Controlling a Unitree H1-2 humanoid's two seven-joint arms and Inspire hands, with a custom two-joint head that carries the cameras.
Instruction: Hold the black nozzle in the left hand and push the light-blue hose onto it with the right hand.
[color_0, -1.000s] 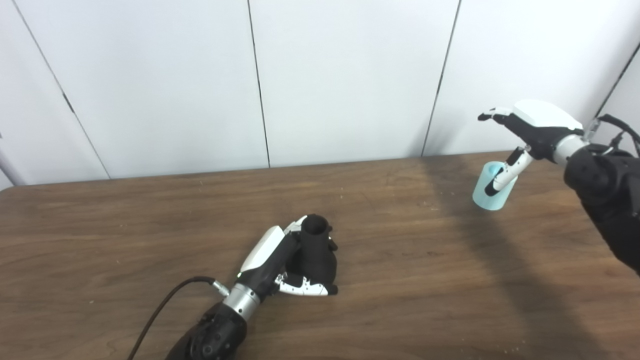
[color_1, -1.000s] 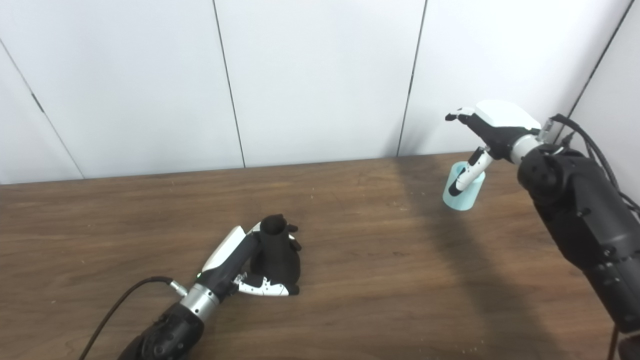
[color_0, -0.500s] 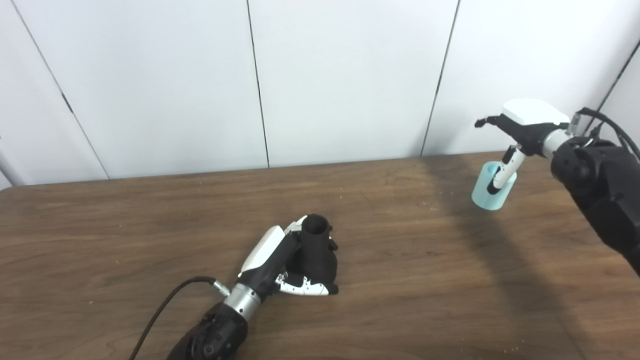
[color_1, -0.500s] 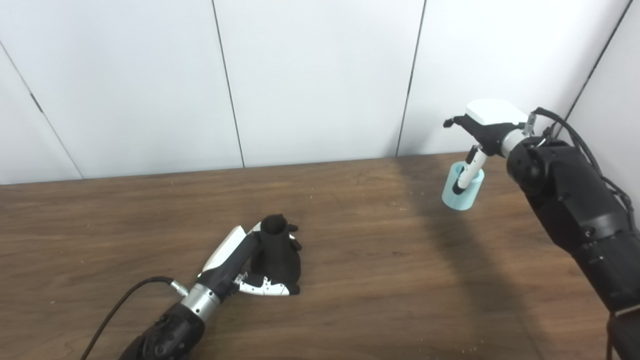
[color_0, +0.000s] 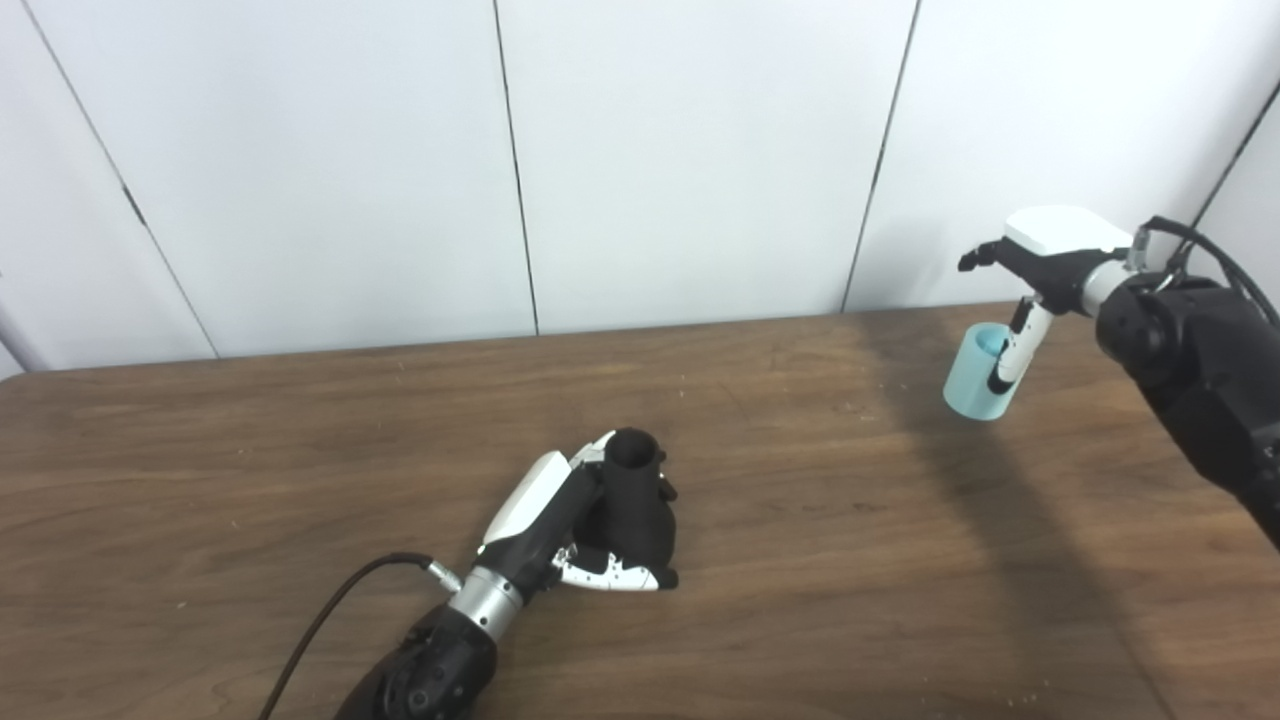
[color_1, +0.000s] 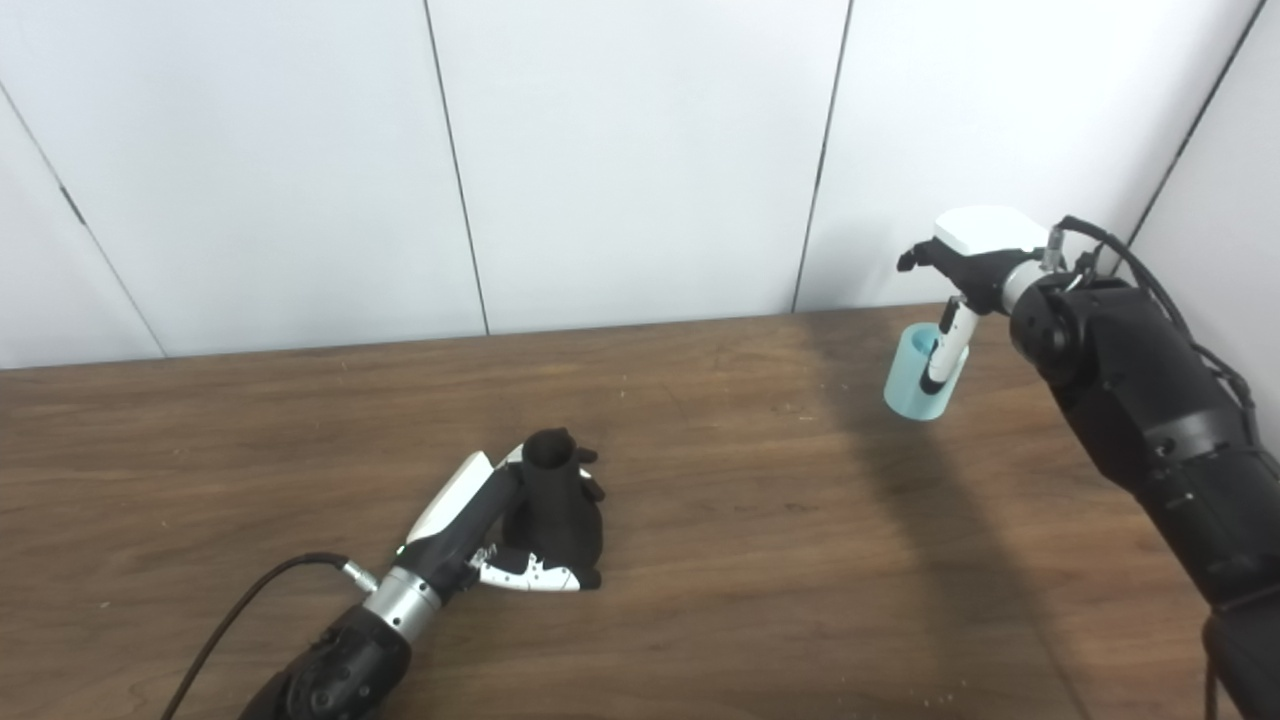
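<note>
— Two hands busy, yes?

— Both. Left hand (color_0: 560, 520) is wrapped round the black nozzle (color_0: 632, 505), which stands mouth-up on the wooden table (color_0: 250, 480), near the middle.

— And the light-blue hose (color_0: 978, 372)?

— Over at two o'clock from the nozzle, well apart from it, upright near the far right edge (right in a band of shadow). Right hand (color_0: 1035, 265) is above it, fingers spread, thumb (color_0: 1008, 356) hanging against its rim; a real grip, I cannot tell.

Dark, grained wood desk (color_0: 250, 480), matt finish. Matt black nozzle (color_0: 635, 510). Smooth light-blue plastic-looking hose (color_0: 972, 385). Glossy white shell on left hand (color_0: 560, 510).
</note>
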